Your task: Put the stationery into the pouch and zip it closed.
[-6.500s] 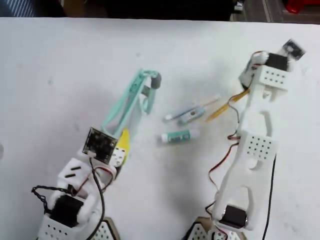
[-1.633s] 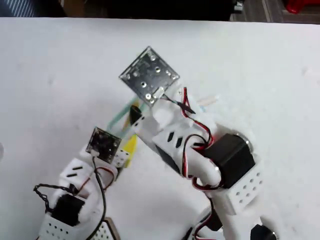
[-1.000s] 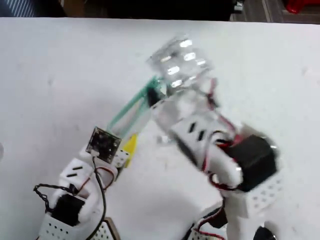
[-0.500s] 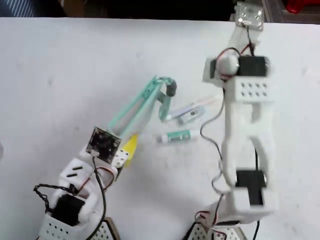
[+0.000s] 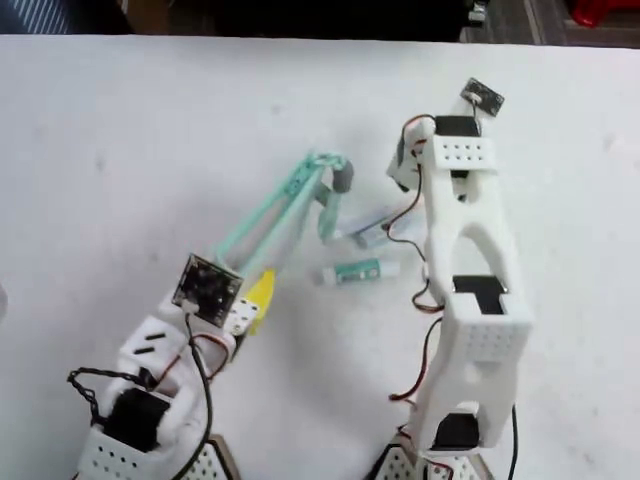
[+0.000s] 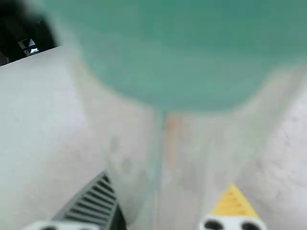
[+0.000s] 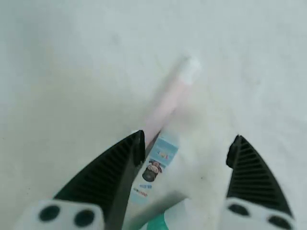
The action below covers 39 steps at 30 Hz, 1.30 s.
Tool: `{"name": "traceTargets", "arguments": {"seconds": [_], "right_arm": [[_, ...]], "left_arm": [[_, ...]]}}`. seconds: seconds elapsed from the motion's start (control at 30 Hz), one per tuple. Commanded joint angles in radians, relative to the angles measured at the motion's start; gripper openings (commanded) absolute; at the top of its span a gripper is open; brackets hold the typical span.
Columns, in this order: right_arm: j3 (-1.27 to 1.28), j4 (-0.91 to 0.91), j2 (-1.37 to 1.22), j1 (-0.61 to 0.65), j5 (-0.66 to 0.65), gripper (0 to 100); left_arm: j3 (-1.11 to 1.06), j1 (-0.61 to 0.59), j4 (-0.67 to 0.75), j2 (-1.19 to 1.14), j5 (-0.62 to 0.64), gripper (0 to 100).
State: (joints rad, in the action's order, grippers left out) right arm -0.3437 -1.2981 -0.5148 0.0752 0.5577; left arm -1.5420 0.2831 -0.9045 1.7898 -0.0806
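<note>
A clear pouch with teal edging lies slanted across the middle of the table, a dark grey end piece at its far tip. My left gripper is shut on its near end; up close the teal pouch sits between the dark and yellow fingers of the left gripper. Beside the pouch lie a blue-labelled piece and a teal tube. My right gripper hangs open above them. Between the black fingers of the right gripper lie a pink pen and the blue-labelled piece.
The white table has free room to the left and at the back. Its far edge meets a dark background. The right arm's red and black cables hang along the arm near the teal tube.
The right arm swung off the pouch, stretched to the table's far edge, then drew back over the stationery. The pouch's far end shifted slightly right. The left arm kept still.
</note>
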Motion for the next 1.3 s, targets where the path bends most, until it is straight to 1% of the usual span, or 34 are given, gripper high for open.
{"name": "traceTargets", "arguments": {"seconds": [0.0, 0.17, 0.37, 0.47, 0.6, 0.7, 0.73, 0.83, 1.07, 1.27], "right_arm": [[-0.041, 0.050, -0.004, -0.008, 0.012, 26.2], [-0.041, 0.108, -0.054, -0.010, 0.012, 26.2], [-0.041, 0.136, -0.128, -0.010, 0.012, 25.2], [-0.051, 0.156, -0.168, -0.010, 0.009, 17.5], [-0.114, 0.151, -0.246, -0.010, 0.003, 1.7], [-0.153, 0.150, -0.297, -0.012, 0.003, 2.8], [-0.166, 0.142, -0.308, -0.016, 0.003, 1.6], [-0.210, 0.091, -0.320, -0.033, 0.008, 1.7], [-0.222, 0.051, -0.320, -0.090, 0.011, 1.6], [-0.226, 0.021, -0.314, -0.096, 0.009, 1.6]], "left_arm": [[-0.002, 0.008, -0.009, -0.004, 0.014, 17], [-0.002, 0.008, -0.009, -0.004, 0.014, 17], [-0.002, 0.008, -0.009, -0.004, 0.014, 17], [-0.002, 0.008, -0.009, -0.004, 0.014, 17], [-0.002, 0.008, -0.009, -0.004, 0.014, 17], [-0.002, 0.008, -0.009, -0.004, 0.014, 17], [-0.002, 0.008, -0.009, -0.004, 0.014, 17], [-0.002, 0.008, -0.009, -0.004, 0.014, 17], [-0.002, 0.008, -0.009, -0.004, 0.014, 17], [-0.002, 0.008, -0.009, -0.004, 0.014, 17]]}}
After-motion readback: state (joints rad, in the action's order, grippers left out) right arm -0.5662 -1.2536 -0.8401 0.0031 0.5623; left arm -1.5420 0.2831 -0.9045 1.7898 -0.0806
